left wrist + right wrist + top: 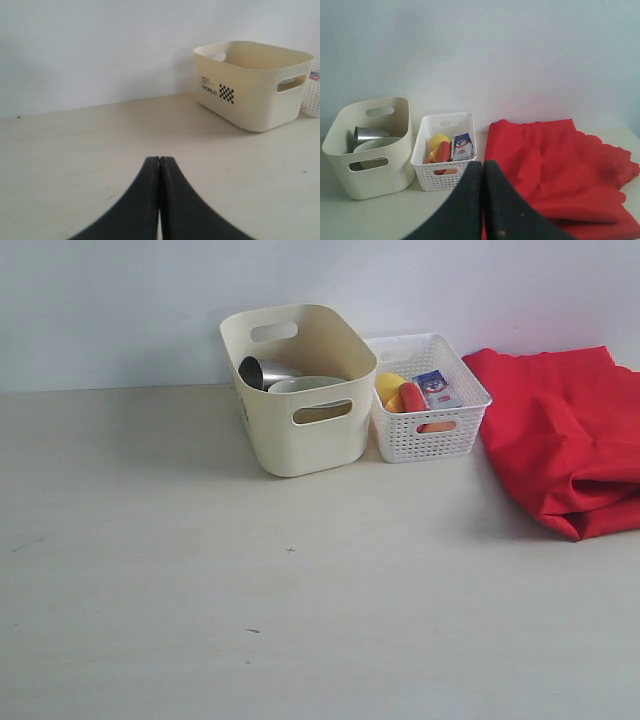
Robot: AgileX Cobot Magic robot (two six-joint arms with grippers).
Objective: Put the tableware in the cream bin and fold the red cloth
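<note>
The cream bin (300, 390) stands at the back of the table with a steel cup (262, 371) and a pale bowl (305, 385) inside it; other tableware is hidden or out of view. The red cloth (565, 435) lies folded over in a loose heap at the right, also seen as the red cloth (555, 170) in the right wrist view. My left gripper (160, 159) is shut and empty above bare table, well short of the cream bin (252, 82). My right gripper (482, 163) is shut and empty, in front of the cloth's near edge. Neither arm shows in the exterior view.
A white lattice basket (430, 435) with a lemon (388, 386), an orange-red item and a small carton (437, 388) stands right beside the bin, between it and the cloth. A pale wall rises behind. Light wooden table (250, 600) stretches toward the front.
</note>
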